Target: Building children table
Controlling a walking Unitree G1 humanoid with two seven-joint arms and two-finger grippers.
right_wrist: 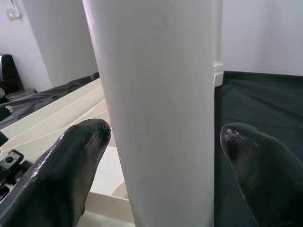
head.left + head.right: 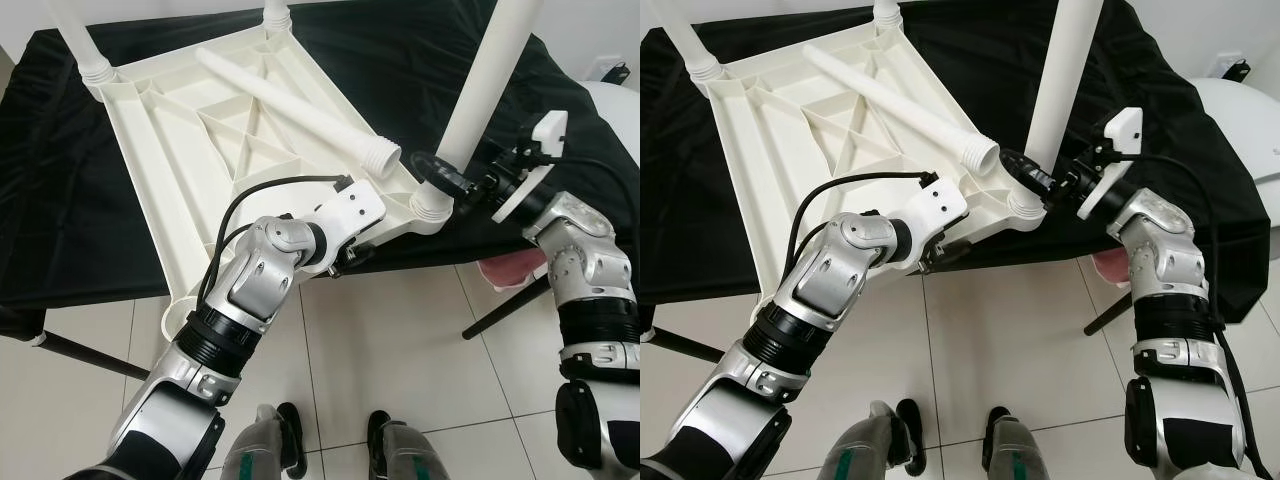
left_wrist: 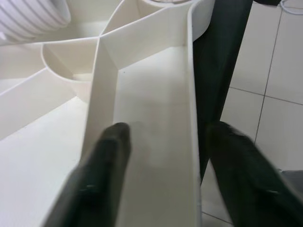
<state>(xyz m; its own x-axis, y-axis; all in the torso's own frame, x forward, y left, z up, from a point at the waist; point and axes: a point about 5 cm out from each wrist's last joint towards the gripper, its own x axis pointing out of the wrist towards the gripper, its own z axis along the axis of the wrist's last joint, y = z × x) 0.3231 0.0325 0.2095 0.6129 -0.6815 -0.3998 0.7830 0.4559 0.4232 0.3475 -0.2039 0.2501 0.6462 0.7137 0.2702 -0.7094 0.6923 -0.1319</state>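
A white plastic children's table [image 2: 170, 130] lies upside down on a black-draped surface. A loose white leg [image 2: 290, 105] rests across its ribbed underside. At the near right corner an upright white leg [image 2: 490, 80] stands in its socket [image 2: 432, 205]. My right gripper [image 2: 450, 185] is open, with one finger [image 1: 80, 156] on each side of that leg's lower part. My left gripper [image 2: 350, 255] is at the table's near rim and open, its fingers [image 3: 106, 156] straddling the rim channel [image 3: 156, 118].
Two more legs [image 2: 75, 40] [image 2: 277, 12] stand at the far corners. The black cloth [image 2: 60, 200] hangs over the front edge above a tiled floor [image 2: 400, 340]. Black support legs [image 2: 85, 355] [image 2: 505, 310] show below. A pink object [image 2: 510, 270] sits under the right side.
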